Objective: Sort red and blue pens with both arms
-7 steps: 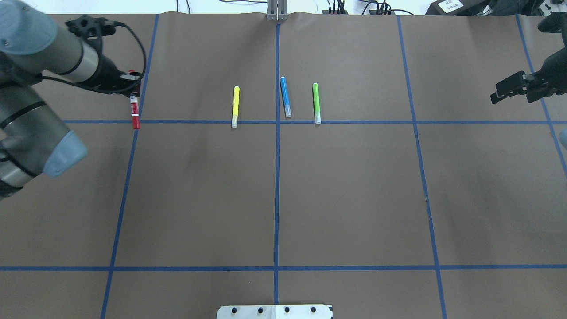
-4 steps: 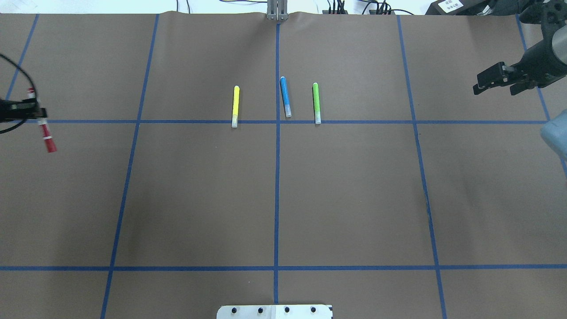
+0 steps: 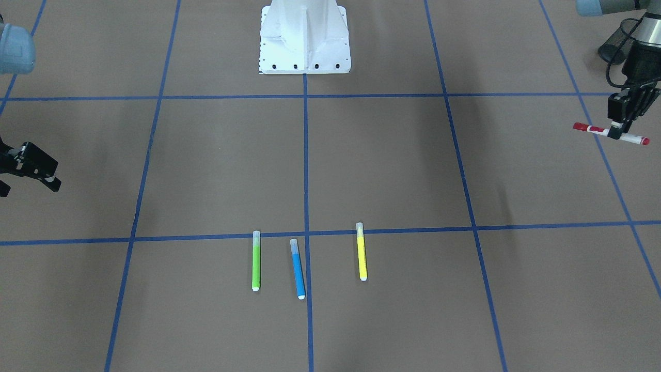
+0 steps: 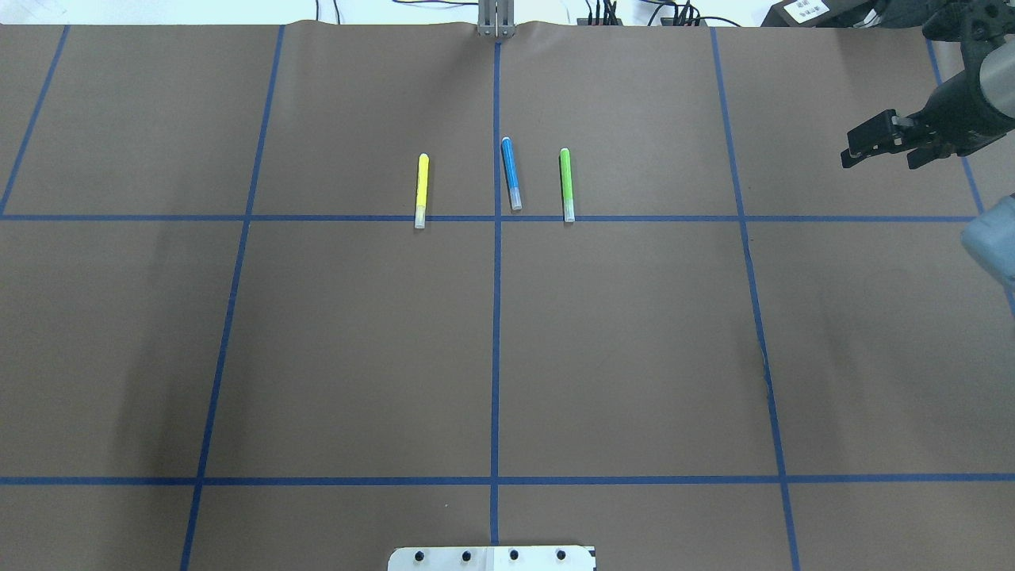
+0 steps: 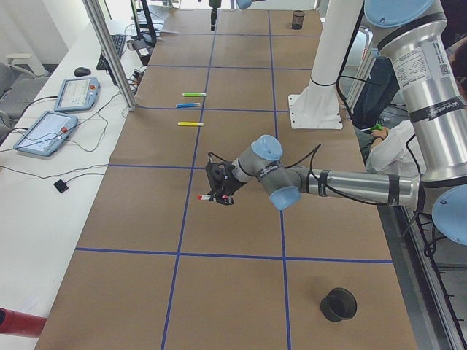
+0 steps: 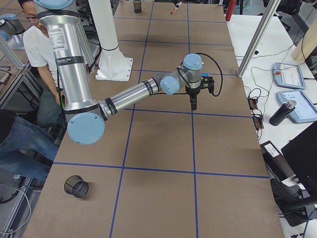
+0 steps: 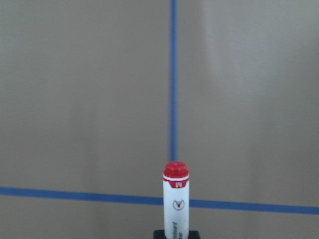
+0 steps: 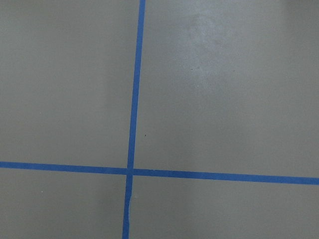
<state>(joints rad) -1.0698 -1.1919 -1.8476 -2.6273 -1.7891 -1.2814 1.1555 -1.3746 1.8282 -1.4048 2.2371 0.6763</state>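
Surface: your brown table paper [image 4: 634,357], blue tape grid [image 4: 496,317].
Left claw [image 3: 614,133]: clamped on red pen [image 3: 586,127], right edge.
Right claw [image 4: 880,155]: looks spread, I think.
Room: tablets [image 5: 44,131], upper left.

— Where's the overhead camera?
— High behind the robot [image 3: 304,36], looking forward and down across the bench [image 4: 634,357]. The front one faces it, steeply down; both share the blue pen [image 4: 511,174] mid-bench.
— The sides?
— One at each bench end, looking along it, wide.
— Wrists?
— Close above the bench. The left looks past the red pen [image 7: 175,209]; the right's spot is hard to place.
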